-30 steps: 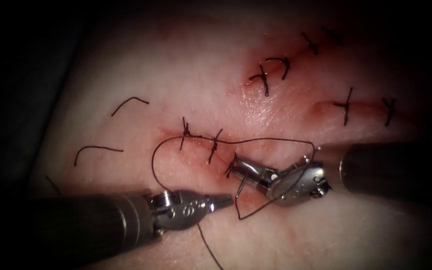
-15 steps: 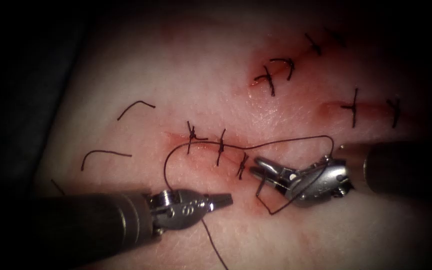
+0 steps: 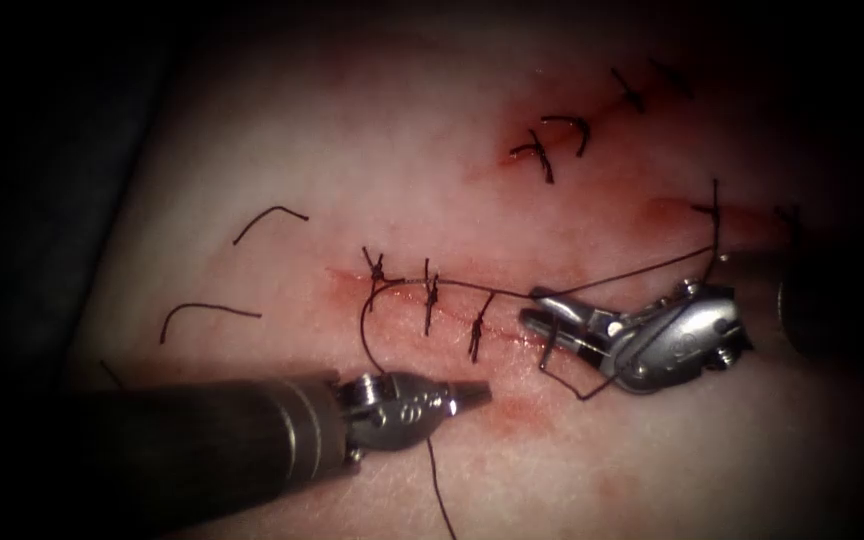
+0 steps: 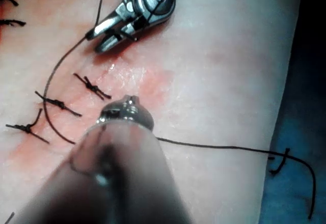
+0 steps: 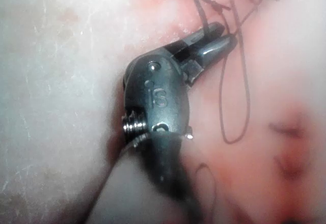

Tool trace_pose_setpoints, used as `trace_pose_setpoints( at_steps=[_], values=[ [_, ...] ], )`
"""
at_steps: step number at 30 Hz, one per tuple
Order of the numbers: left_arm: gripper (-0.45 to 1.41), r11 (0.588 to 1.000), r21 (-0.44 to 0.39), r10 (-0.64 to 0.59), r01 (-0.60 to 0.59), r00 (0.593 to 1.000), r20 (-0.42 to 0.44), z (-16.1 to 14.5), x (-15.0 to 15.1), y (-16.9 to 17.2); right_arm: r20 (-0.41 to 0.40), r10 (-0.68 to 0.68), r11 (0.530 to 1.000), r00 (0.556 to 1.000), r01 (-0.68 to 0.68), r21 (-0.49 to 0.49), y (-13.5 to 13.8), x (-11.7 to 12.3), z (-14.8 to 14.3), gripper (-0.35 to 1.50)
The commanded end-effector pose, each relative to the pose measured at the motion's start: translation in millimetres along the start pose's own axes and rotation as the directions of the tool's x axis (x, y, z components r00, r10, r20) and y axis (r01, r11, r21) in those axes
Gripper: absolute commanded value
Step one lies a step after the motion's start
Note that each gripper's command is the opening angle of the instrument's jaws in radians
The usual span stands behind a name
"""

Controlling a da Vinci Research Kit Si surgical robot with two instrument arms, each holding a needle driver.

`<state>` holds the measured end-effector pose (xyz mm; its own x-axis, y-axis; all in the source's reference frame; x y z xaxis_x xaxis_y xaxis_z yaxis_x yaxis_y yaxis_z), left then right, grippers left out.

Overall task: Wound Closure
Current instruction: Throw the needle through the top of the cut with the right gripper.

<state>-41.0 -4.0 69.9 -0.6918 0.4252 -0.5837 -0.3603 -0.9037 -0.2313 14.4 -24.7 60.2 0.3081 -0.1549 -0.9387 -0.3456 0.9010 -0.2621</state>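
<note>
**Endoscope view: thread lying along the cut, wrapped on the right tool, left tool waiting below**

Endoscope view is showing the right tool (image 3: 542,318) sitting at the right end of the cut (image 3: 452,312), tips pointing left at the last of the three stitches (image 3: 430,297). Its jaws are standing slightly spread; the left wrist view (image 4: 102,35) and the right wrist view (image 5: 219,35) are both showing a narrow gap. The thread (image 3: 472,290) is wrapping around those jaws in a loop that is hanging below them. Whether any strand is sitting inside the gap, cannot tell.

Key relation: the thread's long axis is running left to right along the cut. It is going from the leftmost stitch straight to the right tool's tips, then on past the tool toward the upper right. The right tool is the nearer one to that strand and is touching it.

A second strand is curving down from the leftmost stitch and passing behind the wrist of the left tool (image 3: 470,396). It is coming out underneath and trailing off across the tissue (image 3: 352,150). The left tool is lying below the cut with its jaws pressed together and tips pointing right. Nothing is showing between the tips, so it is judged to be holding nothing.

Needle: cannot tell where it is lying.

Cut ends of thread (image 3: 272,215) are lying well apart on the left, and red fluid (image 3: 517,408) is staining the tissue just beside the left tool's tips
</note>
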Motion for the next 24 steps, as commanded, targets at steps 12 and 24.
trace_pose_setpoints(
  at_steps=[12,24],
  values=[
    [-0.37,1.0,-0.01,0.006,-0.005,1.0,0.007,2.4,-0.8,-0.3,-0.024,0.038,0.999,0.999,-0.037,0.025,2.0,1.2,2.3,-0.35],
    [-0.37,1.0,-0.02,0.002,-0.001,1.0,0.022,3.4,-1.8,-1.0,0.055,0.088,0.985,0.995,-0.095,0.141,4.9,0.9,4.6,-0.35]
  ],
)
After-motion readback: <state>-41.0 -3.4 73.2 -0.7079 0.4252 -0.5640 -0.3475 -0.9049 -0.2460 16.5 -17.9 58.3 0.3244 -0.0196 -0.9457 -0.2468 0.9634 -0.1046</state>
